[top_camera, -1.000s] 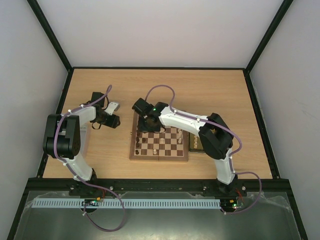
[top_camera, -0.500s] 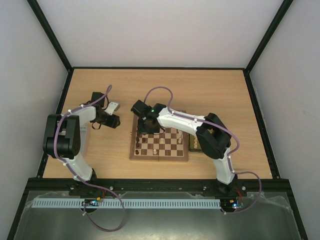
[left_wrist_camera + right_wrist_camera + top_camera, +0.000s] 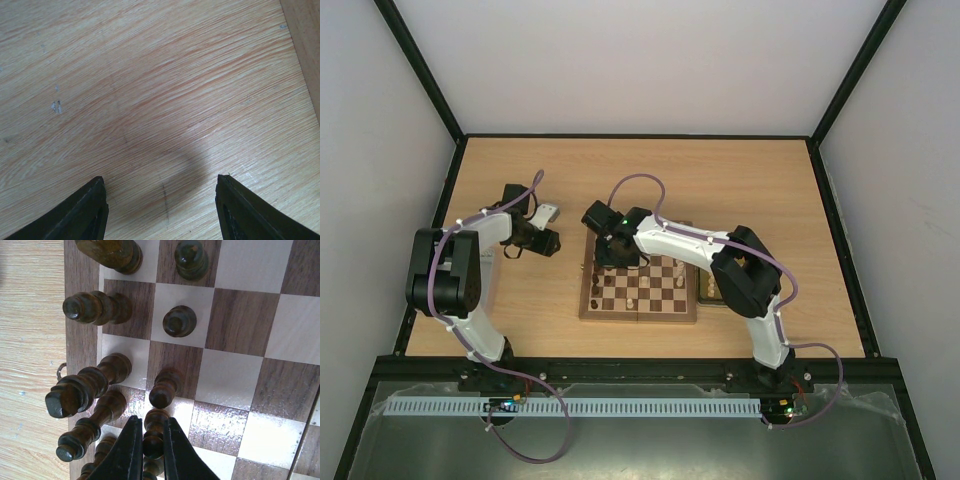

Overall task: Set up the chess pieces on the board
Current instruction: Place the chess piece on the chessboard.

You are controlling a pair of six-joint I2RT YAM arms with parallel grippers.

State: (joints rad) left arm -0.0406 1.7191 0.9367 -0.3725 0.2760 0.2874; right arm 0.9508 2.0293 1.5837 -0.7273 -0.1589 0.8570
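Our right gripper (image 3: 150,426) was clamped on a dark pawn (image 3: 154,434) standing on the board (image 3: 240,325) near its rim, while our left gripper (image 3: 160,197) hung spread open over the table (image 3: 150,75).

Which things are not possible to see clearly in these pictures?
Top view: the right arm hides part of the board; pieces too small to name.
Right wrist view: the right gripper and the bottom edge hide much of the dark piece.
Left wrist view: brown strip at right edge, unidentifiable.
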